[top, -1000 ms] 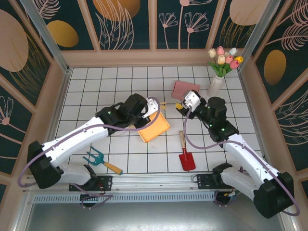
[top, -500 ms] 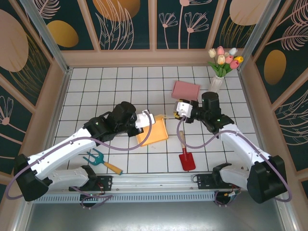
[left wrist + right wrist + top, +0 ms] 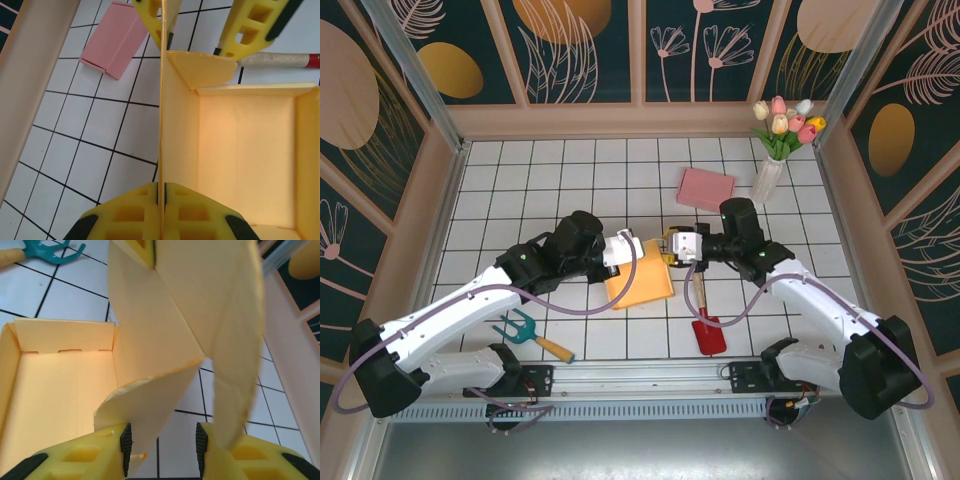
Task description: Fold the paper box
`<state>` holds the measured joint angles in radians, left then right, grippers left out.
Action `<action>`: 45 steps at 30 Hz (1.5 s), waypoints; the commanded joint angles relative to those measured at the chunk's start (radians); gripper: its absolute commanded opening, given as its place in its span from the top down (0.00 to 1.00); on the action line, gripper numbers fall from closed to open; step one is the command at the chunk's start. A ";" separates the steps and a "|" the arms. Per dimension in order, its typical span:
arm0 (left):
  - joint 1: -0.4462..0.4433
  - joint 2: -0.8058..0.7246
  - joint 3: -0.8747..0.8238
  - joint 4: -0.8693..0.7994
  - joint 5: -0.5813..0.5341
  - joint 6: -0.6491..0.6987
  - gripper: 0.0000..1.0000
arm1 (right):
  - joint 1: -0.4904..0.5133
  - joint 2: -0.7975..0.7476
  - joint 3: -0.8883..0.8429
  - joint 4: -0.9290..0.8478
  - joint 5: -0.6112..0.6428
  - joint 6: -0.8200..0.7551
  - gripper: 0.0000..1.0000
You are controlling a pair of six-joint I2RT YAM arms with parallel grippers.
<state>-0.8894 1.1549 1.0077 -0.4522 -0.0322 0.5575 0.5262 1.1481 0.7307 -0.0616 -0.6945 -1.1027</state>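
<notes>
Standing half-formed near the middle of the white tiled table (image 3: 520,180), the yellow paper box (image 3: 642,278) has one side wall pinched edge-on by the left gripper (image 3: 161,192), its jaws pressed together on the sheet. The right gripper (image 3: 162,442) straddles a loose corner flap with jaws spread. A red shovel (image 3: 707,325) lies just beside the box, and a pink box (image 3: 706,188) sits farther back.

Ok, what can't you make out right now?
Top view: the paper box far edge, covered by the left gripper and right gripper.
Right wrist view: whether the right gripper touches the flap; paper hides the contact.
Left wrist view: the shovel blade, cut off by the right edge.
Right wrist view: most of the rake, cut off at the top edge.
</notes>
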 commanded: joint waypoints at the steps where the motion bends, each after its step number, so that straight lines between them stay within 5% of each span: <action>1: -0.003 0.000 -0.005 0.039 0.036 0.012 1.00 | 0.015 0.003 0.038 -0.002 -0.068 -0.020 0.58; 14: -0.004 -0.016 -0.017 0.063 0.074 0.013 1.00 | 0.076 0.048 0.094 -0.062 -0.074 -0.046 0.71; 21: -0.004 -0.031 -0.019 0.102 0.070 -0.009 1.00 | 0.078 0.051 0.090 -0.082 -0.069 -0.056 0.91; 23: -0.004 -0.043 -0.022 0.121 0.073 -0.021 0.98 | 0.077 0.053 0.090 -0.091 -0.061 -0.054 0.99; 27: -0.004 -0.086 -0.017 0.191 0.032 -0.087 0.87 | 0.053 0.063 0.077 -0.073 -0.025 -0.031 1.00; 33: -0.005 -0.202 0.003 0.341 -0.112 -0.481 0.58 | -0.045 0.043 0.007 0.070 -0.054 0.078 1.00; 40: 0.001 -0.390 -0.287 0.429 -0.558 -1.003 0.53 | -0.113 0.034 -0.029 0.065 -0.052 0.054 1.00; 43: 0.074 -0.401 -0.349 0.431 -0.518 -1.086 0.54 | -0.120 0.019 -0.046 0.079 -0.071 0.047 1.00; 45: 0.215 -0.357 -0.346 0.430 -0.337 -1.140 0.54 | -0.120 0.006 -0.056 0.089 -0.090 0.047 1.00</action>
<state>-0.7929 0.7620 0.6704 -0.0551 -0.4450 -0.3946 0.4110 1.1889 0.6971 -0.0067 -0.7113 -1.0485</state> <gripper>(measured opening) 0.461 0.067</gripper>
